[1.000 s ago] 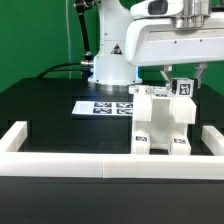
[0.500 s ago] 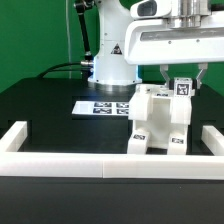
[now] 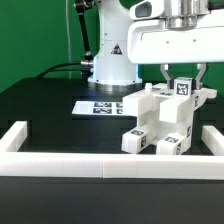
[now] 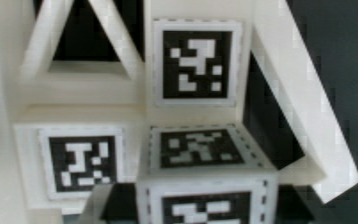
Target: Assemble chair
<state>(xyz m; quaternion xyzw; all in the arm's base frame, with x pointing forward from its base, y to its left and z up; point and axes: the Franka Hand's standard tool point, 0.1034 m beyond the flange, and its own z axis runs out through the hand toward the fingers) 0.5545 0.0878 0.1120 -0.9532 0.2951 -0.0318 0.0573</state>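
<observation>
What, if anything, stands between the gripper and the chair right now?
Nothing visible does. The gripper is closed on the top tagged piece of the chair, which sits tilted.

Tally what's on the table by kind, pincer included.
chair, partly built, one cluster: 1
pincer, shut on the chair: 1
marker board: 1
border rail: 1
total: 4
</observation>
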